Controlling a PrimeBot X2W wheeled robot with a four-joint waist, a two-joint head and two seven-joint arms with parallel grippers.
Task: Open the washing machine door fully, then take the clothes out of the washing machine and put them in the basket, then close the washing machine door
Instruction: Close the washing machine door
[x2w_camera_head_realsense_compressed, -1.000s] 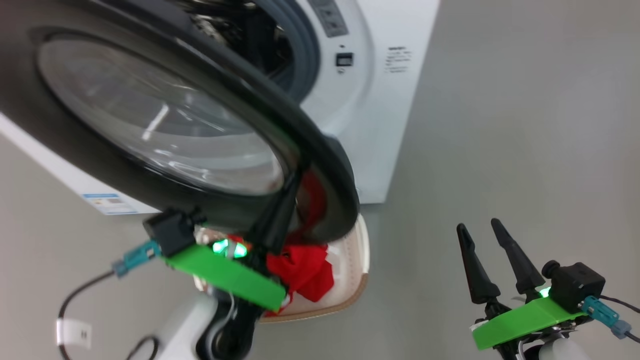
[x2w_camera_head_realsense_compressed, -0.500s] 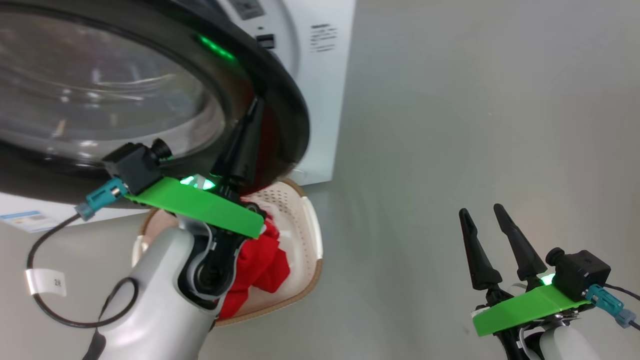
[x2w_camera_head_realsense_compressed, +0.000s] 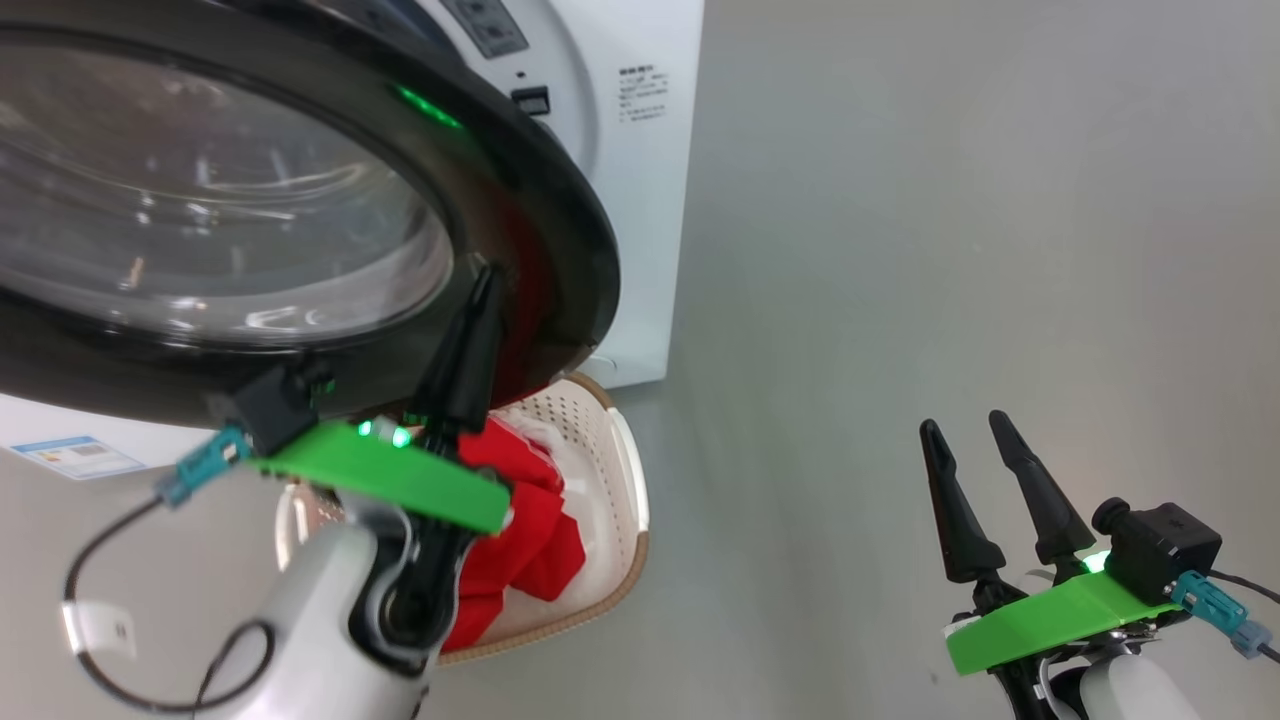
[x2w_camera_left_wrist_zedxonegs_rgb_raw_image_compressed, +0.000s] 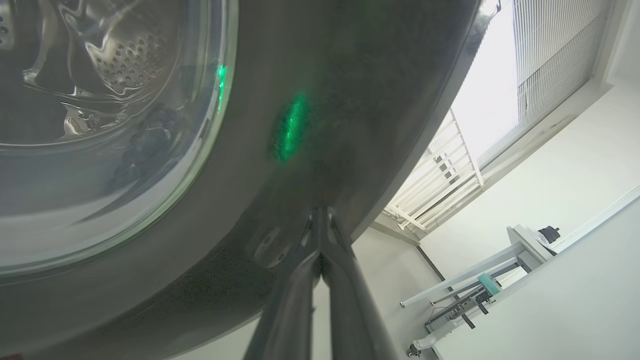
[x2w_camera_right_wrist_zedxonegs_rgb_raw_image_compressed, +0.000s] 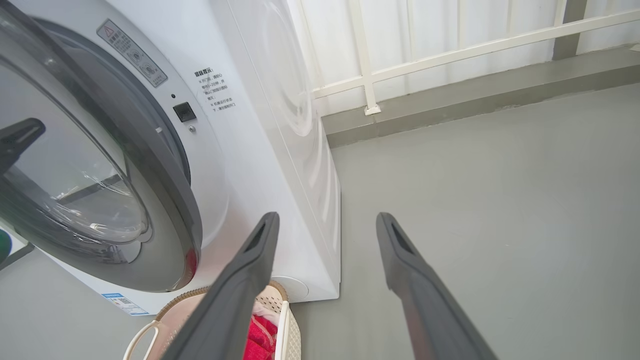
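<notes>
The washing machine door (x2w_camera_head_realsense_compressed: 530, 200), with its black rim and glass bowl, stands a little ajar against the white washing machine (x2w_camera_head_realsense_compressed: 650, 220). My left gripper (x2w_camera_head_realsense_compressed: 487, 278) is shut and holds nothing. Its tips point up against the door's black rim (x2w_camera_left_wrist_zedxonegs_rgb_raw_image_compressed: 300, 75), where the left wrist view shows the left gripper (x2w_camera_left_wrist_zedxonegs_rgb_raw_image_compressed: 320, 212) meeting it. Below the door sits the cream basket (x2w_camera_head_realsense_compressed: 625, 470) with the red clothes (x2w_camera_head_realsense_compressed: 520, 520) inside. My right gripper (x2w_camera_head_realsense_compressed: 963, 425) hangs open and empty over the floor, well right of the basket. The right wrist view looks past the right gripper (x2w_camera_right_wrist_zedxonegs_rgb_raw_image_compressed: 326, 220) to the door (x2w_camera_right_wrist_zedxonegs_rgb_raw_image_compressed: 170, 210), the basket (x2w_camera_right_wrist_zedxonegs_rgb_raw_image_compressed: 287, 325) and the clothes (x2w_camera_right_wrist_zedxonegs_rgb_raw_image_compressed: 260, 340).
Bare grey floor (x2w_camera_head_realsense_compressed: 900, 250) spreads right of the machine. A blue and white label (x2w_camera_head_realsense_compressed: 75, 457) marks the machine's lower front. A white railing on a low grey kerb (x2w_camera_right_wrist_zedxonegs_rgb_raw_image_compressed: 370, 75) runs behind the machine. A black cable (x2w_camera_head_realsense_compressed: 110, 560) loops off my left wrist.
The door has swung in toward the machine's front with my shut left gripper against its rim. The head camera has shifted too. My right gripper has moved a little.
</notes>
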